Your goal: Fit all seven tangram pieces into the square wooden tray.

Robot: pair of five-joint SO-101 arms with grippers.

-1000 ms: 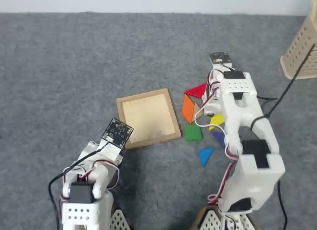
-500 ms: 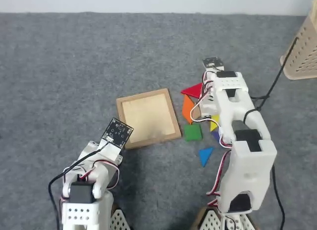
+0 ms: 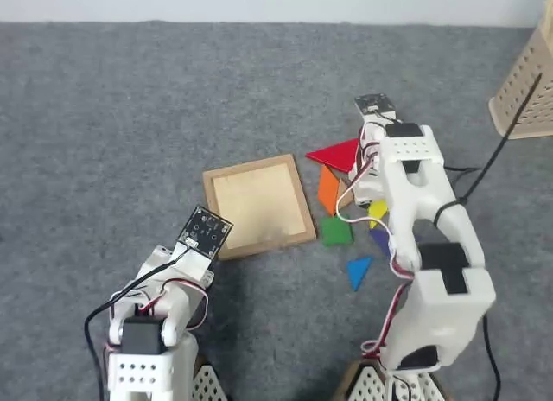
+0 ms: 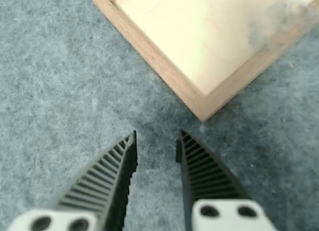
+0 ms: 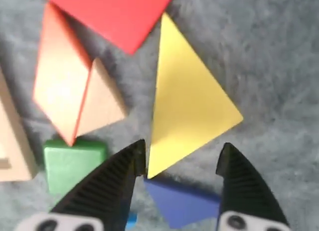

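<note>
Hovering above the loose tangram pieces, my right gripper (image 5: 183,151) hangs with its jaws spread wide and nothing between the pads, one corner of the yellow triangle (image 5: 187,106) lying between the tips. Just beside that triangle sit the red triangle (image 5: 114,12), the orange piece (image 5: 60,86), the green square (image 5: 72,161) and a dark blue piece (image 5: 182,201), all flat on the grey carpeted table (image 3: 130,98). From the high view, the red triangle (image 3: 337,153) lies nearest the far end of my right arm, the orange piece (image 3: 327,189) and green square (image 3: 337,231) lie just beside the square wooden tray (image 3: 268,245), and a light blue triangle (image 3: 359,270) rests a little apart, closer to the arm's base. Every piece in sight lies outside the tray, on the side of my right arm. My left gripper (image 4: 157,139) is low over the carpet near one corner of the tray (image 4: 159,57), its ribbed fingers (image 4: 117,176) parted by a narrow gap and holding nothing. A slatted beige basket (image 3: 527,81) stands at the table's far right edge.
</note>
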